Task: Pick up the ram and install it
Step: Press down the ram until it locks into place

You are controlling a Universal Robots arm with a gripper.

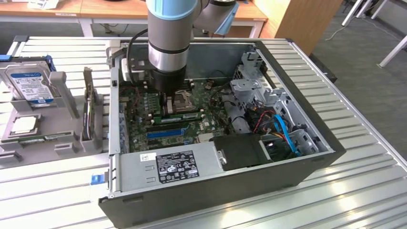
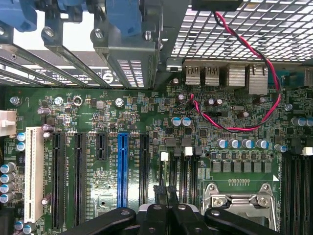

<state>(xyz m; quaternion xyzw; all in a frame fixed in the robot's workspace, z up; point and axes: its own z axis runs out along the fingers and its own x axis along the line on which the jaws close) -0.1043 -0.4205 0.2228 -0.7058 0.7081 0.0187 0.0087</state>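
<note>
The ram [image 1: 181,118], a thin green stick with a small label, stands on edge among the memory slots between the blue slot and the CPU socket inside the open computer case [image 1: 305,133]. My gripper [image 1: 167,109] reaches straight down into the case, over the end of the ram nearer the exterior view's left. In the wrist view the gripper [image 2: 166,190] is shut, its two black fingertips [image 2: 159,191] pressed together just above the black memory slots [image 2: 183,169] with white clips. I cannot tell whether the fingertips touch the ram.
A power supply [image 1: 175,164] fills the case's near side; a drive cage [image 1: 254,90] and coloured cables [image 1: 279,126] crowd the exterior view's right. Beside the case, a grey holder carries a hard drive [image 1: 28,83], an upright card [image 1: 87,107] and a processor [image 1: 24,125]. A red-black wire [image 2: 254,73] loops above the board.
</note>
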